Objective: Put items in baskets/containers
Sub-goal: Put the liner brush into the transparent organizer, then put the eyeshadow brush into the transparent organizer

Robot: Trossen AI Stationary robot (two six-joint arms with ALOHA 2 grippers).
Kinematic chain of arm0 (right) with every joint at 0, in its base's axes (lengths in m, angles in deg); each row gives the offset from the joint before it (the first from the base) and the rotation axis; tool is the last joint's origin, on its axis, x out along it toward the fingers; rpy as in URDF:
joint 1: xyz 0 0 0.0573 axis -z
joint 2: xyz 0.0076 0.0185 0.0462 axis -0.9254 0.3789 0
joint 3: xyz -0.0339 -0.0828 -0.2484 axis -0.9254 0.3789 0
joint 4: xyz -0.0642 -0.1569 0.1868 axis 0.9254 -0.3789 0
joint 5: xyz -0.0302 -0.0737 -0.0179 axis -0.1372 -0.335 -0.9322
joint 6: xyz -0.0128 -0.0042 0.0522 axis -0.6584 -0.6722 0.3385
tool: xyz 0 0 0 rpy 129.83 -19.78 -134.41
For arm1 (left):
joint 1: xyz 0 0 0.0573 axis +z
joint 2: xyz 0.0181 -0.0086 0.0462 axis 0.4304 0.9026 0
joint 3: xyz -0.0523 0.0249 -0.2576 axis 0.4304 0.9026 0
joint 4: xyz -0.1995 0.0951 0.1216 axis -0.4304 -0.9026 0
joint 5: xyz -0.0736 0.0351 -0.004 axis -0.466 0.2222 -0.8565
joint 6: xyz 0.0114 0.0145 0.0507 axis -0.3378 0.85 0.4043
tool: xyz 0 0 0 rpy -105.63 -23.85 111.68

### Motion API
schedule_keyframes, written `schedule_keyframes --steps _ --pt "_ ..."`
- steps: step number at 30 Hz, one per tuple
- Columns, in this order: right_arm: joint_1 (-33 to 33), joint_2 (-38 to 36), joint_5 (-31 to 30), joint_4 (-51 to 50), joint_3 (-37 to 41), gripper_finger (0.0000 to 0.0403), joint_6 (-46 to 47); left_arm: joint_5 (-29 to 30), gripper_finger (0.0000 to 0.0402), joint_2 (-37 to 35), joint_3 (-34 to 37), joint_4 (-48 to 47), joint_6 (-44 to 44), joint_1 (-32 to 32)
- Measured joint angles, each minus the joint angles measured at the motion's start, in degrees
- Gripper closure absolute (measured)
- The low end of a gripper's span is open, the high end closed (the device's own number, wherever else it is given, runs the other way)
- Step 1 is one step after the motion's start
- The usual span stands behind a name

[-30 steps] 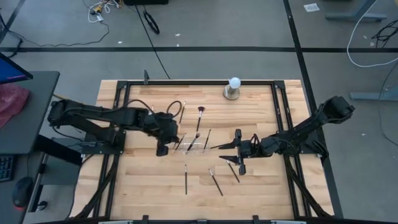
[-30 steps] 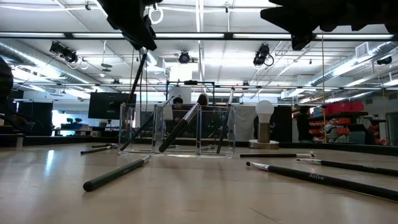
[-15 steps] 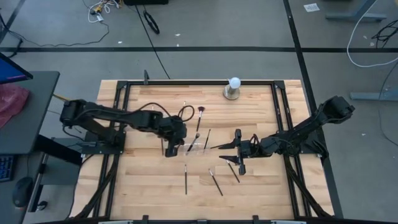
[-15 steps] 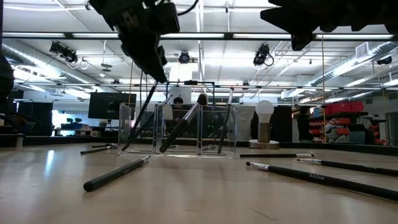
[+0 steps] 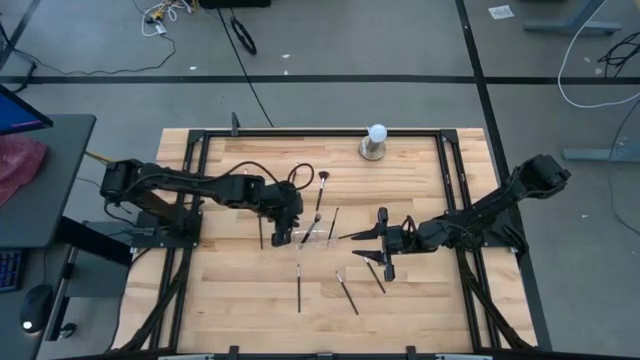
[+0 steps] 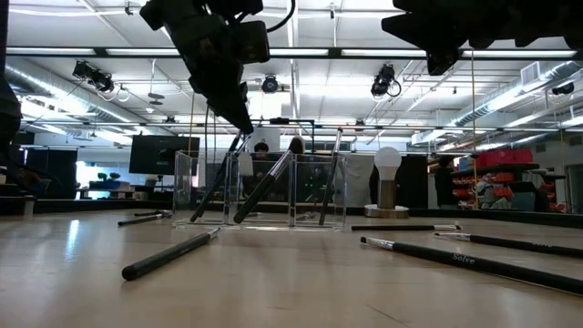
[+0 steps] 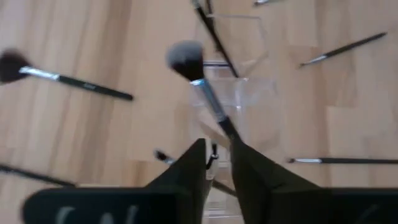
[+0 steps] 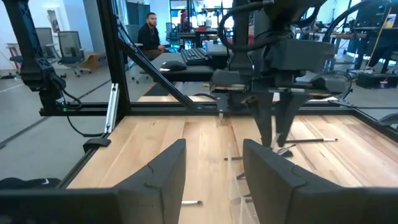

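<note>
The clear tray (image 5: 320, 240) (image 6: 273, 196) stands mid-table, with several dark brushes (image 6: 264, 187) leaning on its walls. My left gripper (image 5: 282, 216) (image 6: 239, 114) hangs over the tray's left end, opening to let go of a makeup brush (image 6: 219, 175) (image 7: 208, 99). Loose brushes lie around: one (image 5: 299, 288) (image 6: 173, 253) near the front, two (image 5: 347, 292) (image 5: 375, 277) to the right, one (image 5: 323, 188) behind the tray. My right gripper (image 5: 366, 248) (image 8: 211, 180) hovers open, right of the tray, touching nothing. My left gripper is opening its two fingers around the brush's upper end, coming from above and pointing down. The brush is slanted below the fingers, handle end (image 7: 185, 59) lowest. Its lower end (image 6: 196, 215) is down at the tray's left part.
A white ball on a round metal base (image 5: 374, 141) (image 6: 389, 182) stands at the far edge. Another brush (image 6: 141, 219) lies left of the tray. Black frame rails (image 5: 190, 190) run along the table's sides. A person (image 8: 149, 31) sits beyond the table.
My left gripper has moved toward the table's right, from beside the tray to over its left end, and come down a little. The brush has tipped further and its lower end has gone down toward the tray. My right arm has kept still.
</note>
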Motion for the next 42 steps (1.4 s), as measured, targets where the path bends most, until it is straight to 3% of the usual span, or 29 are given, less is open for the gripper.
schedule_keyframes --steps 8,13,19,25,31,36,42 --pt "0.2 0.0 0.0 0.0 0.0 0.0243 0.0 6.4 0.0245 -2.1 0.0 -0.1 -1.8 0.0" --pt "0.4 0.0 0.0 0.0 0.0 0.0243 0.4 8.2 0.0235 -6.0 0.0 -0.2 -3.3 0.0" --pt "0.5 0.0 0.0 -0.2 0.0 0.0243 0.4 16.5 0.0235 -12.9 0.0 -2.7 -3.5 -0.1" --pt "0.5 0.0 0.0 -0.8 0.0 0.0243 0.4 23.0 0.0234 -19.1 -0.1 -14.4 -7.8 -0.1" --pt "0.7 0.7 0.0 -0.9 0.1 0.0243 0.6 35.4 0.0234 -19.3 0.1 -27.9 -19.9 -0.1" --pt "1.0 1.4 0.0 -1.5 0.1 0.0243 1.8 38.8 0.0234 -19.0 8.3 -21.6 -24.0 0.5" --pt "1.7 2.5 0.0 -0.6 0.1 0.0243 2.2 37.9 0.0228 -19.0 22.4 -8.5 -28.2 3.9"
